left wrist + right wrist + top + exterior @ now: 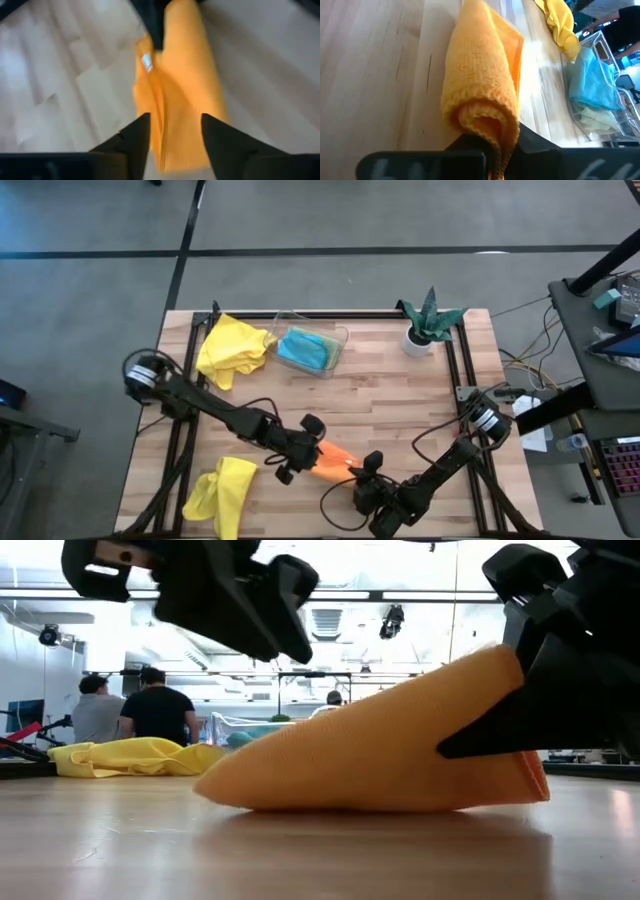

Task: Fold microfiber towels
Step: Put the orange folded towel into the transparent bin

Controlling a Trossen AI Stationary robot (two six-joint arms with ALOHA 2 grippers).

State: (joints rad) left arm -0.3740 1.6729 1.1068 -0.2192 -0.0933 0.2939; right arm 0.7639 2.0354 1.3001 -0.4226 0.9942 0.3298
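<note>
The orange towel (335,461) sits near the front middle of the table (400,400), bunched into a loose roll. The right gripper (492,150) has its jaws pinched on one end of it, lifting that end a bit. The left gripper (170,137) hangs over the other end with jaws partly open, gripping nothing as far as I can tell. One yellow towel (222,488) lies front left, another (234,348) back left beside the tray (340,340) holding the blue towel (305,350).
</note>
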